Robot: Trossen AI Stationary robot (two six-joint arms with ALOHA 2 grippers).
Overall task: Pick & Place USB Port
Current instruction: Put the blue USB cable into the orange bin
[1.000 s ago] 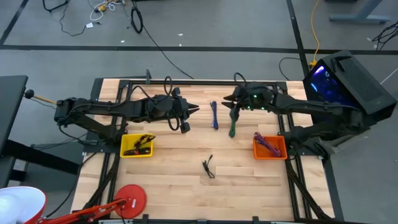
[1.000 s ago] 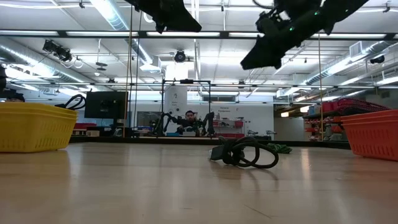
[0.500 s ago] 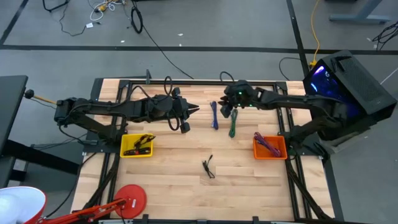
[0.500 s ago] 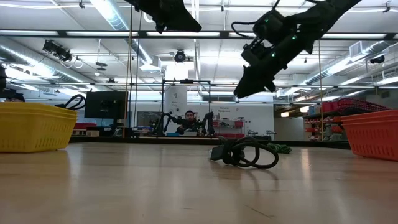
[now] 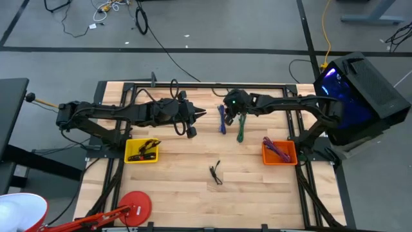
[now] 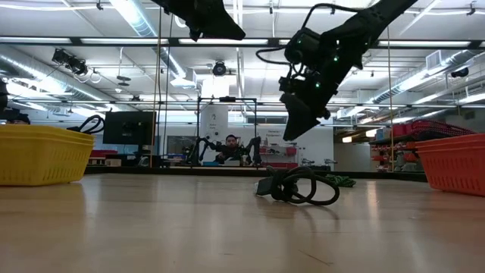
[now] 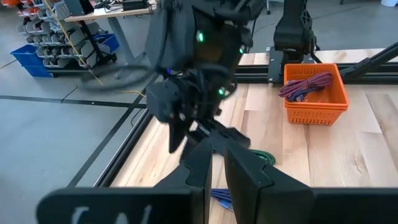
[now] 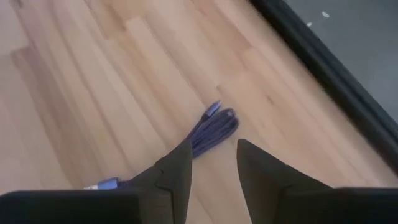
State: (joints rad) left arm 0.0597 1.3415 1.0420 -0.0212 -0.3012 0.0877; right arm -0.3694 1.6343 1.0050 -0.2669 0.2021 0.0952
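A blue USB cable (image 5: 222, 120) lies bundled on the wooden table at the far middle, and it also shows in the right wrist view (image 8: 214, 127). A green cable (image 5: 241, 131) lies just to its right. A black cable (image 5: 215, 173) lies coiled nearer the front, and it also shows in the low view (image 6: 299, 186). My right gripper (image 5: 226, 115) hangs open and empty above the blue cable, pointing down at it (image 8: 214, 146). In the low view it is clear of the table (image 6: 292, 135). My left gripper (image 5: 202, 114) is shut and empty, held high to the left of the blue cable.
A yellow basket (image 5: 141, 151) with cables stands at the left. An orange basket (image 5: 279, 153) with a purple cable stands at the right. A black frame rail (image 5: 193, 84) runs along the far edge. Bare wood lies around the black cable.
My right gripper has gone toward the table's left, from above the green cable to above the blue cable. It has come down a good way and tipped its fingers more steeply downward. The cables have stayed where they were.
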